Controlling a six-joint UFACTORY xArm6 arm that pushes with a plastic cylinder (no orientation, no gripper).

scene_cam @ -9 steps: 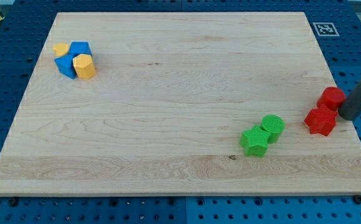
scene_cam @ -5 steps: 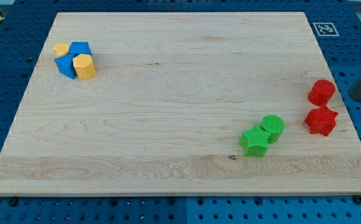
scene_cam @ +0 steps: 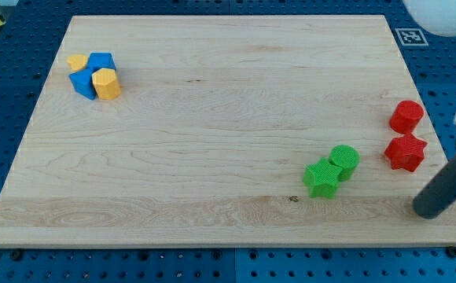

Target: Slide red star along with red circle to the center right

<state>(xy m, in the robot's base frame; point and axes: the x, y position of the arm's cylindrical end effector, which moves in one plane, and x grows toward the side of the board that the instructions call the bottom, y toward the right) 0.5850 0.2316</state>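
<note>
Camera view: my tip (scene_cam: pixel 428 211) now lower, below red star (scene_cam: pixel 406 152), red circle (scene_cam: pixel 406 116).

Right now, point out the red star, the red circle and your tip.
red star (scene_cam: pixel 406 152), camera view, middle of its top face.
red circle (scene_cam: pixel 406 115), camera view, middle of its round top.
my tip (scene_cam: pixel 428 210), camera view, rod's very end, below and right of the red star.

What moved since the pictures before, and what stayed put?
My tip swung from the board's right edge, beside the red blocks, down toward the view's bottom, now below the red star. The red circle slid up and away from the star, leaving a gap. The green, blue and yellow blocks stayed put.
</note>
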